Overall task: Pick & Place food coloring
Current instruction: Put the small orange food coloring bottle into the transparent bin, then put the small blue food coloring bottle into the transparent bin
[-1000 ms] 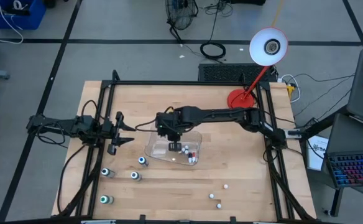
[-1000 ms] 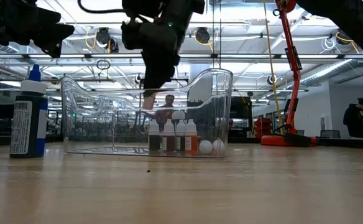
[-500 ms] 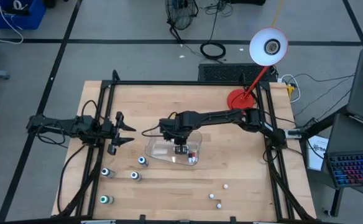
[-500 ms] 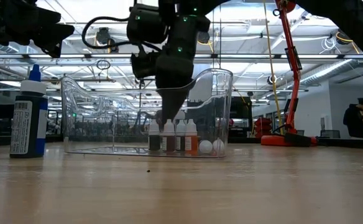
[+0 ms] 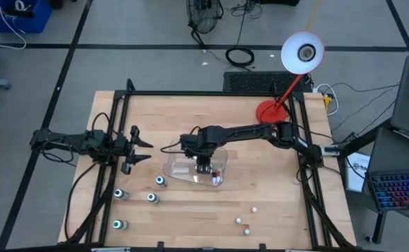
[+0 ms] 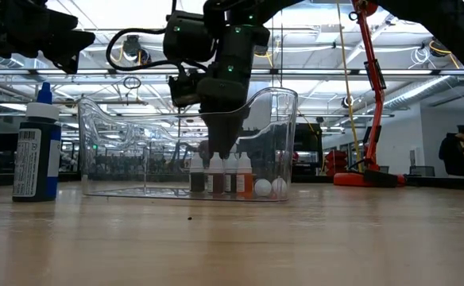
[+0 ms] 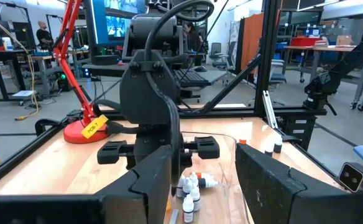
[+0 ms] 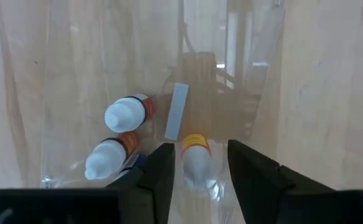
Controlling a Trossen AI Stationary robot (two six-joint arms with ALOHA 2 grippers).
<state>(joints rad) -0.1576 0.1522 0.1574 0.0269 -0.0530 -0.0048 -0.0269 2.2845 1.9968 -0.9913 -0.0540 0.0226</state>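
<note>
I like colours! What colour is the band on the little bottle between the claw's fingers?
Yellow-orange, under a white cap, on the little bottle. The right wrist view shows it best.

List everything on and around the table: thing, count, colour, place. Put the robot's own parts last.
Clear tray: one, see-through plastic, middle of the table.
Food coloring in the tray: at least four small bottles, whitish tops, standing in a row at the tray's right end; one with a yellow band sits between the right gripper's fingers.
Loose bottles: four, blue or green tops, on the table's front left.
White pieces: three, small, on the table's front right; too small to tell what they are.
Desk lamp: one, red base with white shade, back right corner.
Person: one, far off in the room, at the low view's right edge.
Left gripper: open, at the left edge, waiting.
Right gripper: lowered into the tray, fingers apart around the yellow-banded bottle.
</note>
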